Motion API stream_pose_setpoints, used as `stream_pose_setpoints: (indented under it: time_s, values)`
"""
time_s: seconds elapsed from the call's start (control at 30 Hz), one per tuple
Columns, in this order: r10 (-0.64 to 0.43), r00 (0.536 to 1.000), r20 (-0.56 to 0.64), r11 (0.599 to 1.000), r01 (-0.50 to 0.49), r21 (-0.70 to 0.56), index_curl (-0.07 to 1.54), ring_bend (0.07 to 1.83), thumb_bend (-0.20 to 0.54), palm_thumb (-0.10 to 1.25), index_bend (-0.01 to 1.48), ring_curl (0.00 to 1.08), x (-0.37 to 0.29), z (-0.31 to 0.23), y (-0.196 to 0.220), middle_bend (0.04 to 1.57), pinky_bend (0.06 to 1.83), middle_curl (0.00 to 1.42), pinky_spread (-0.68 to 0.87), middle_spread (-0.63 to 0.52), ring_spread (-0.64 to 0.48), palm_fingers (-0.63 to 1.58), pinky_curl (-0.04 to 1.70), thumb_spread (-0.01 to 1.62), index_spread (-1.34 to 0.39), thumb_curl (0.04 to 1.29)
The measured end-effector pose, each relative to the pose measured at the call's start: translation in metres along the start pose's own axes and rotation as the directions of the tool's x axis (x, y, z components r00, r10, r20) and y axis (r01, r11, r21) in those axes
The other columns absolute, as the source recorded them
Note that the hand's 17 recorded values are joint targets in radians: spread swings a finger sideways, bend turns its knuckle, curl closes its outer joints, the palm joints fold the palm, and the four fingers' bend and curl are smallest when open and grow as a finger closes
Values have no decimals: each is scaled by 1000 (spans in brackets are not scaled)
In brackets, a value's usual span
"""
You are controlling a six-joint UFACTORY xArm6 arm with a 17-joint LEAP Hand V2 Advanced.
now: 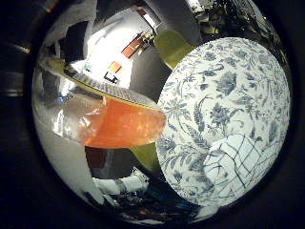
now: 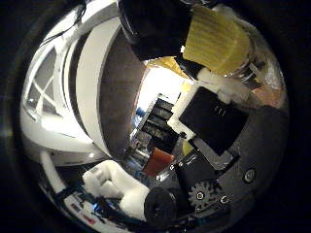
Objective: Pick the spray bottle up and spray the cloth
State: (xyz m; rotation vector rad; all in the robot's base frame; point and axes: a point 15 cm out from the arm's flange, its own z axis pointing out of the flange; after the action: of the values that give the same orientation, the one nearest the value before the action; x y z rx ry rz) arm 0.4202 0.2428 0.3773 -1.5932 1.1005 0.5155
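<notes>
Bottle (image 1: 119, 125) with orange liquid sits clasped in the hand (image 2: 214, 121); checked cloth (image 1: 236, 162) lies on floral table (image 1: 224, 95).

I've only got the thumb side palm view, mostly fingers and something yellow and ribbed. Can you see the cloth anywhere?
Observer: Yes. In the little finger side view a white checked cloth lies crumpled on a blue floral tablecloth.
Operator: Is there anything in the bottle?
Observer: The spray bottle is close to the palm there, and its clear body holds orange liquid.
Operator: Is it touching the cloth?
Observer: No. The bottle shows apart from the checked cloth, which lies further across the tablecloth.
</notes>
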Motion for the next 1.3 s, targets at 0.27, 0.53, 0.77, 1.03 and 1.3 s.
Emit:
stream_pose_setpoints:
  time_s: [0.27,0.53,0.77,1.03,1.3]
  values:
    - [34,998,43,999,-36,41,678,1458,-15,1067,1170,583,40,17,0,1344,1020,555,-217,-62,-154,1213,1207,898,-188,757]
    - [75,997,32,997,-76,19,683,1451,-15,1066,1165,580,82,29,9,1345,1021,555,-221,-55,-153,1212,1201,895,-183,762]
    - [102,993,59,995,-102,-12,686,1447,-16,1035,1150,576,99,36,24,1344,1021,554,-231,-55,-151,1215,1184,918,-179,759]
    - [138,989,53,990,-136,-32,685,1433,-15,1030,1132,568,121,46,33,1330,1013,550,-244,-54,-155,1218,1143,935,-184,748]
    - [118,992,52,991,-115,-69,679,1416,-21,1006,1070,559,121,57,44,1311,1024,544,-262,-54,-153,1213,1076,932,-190,727]
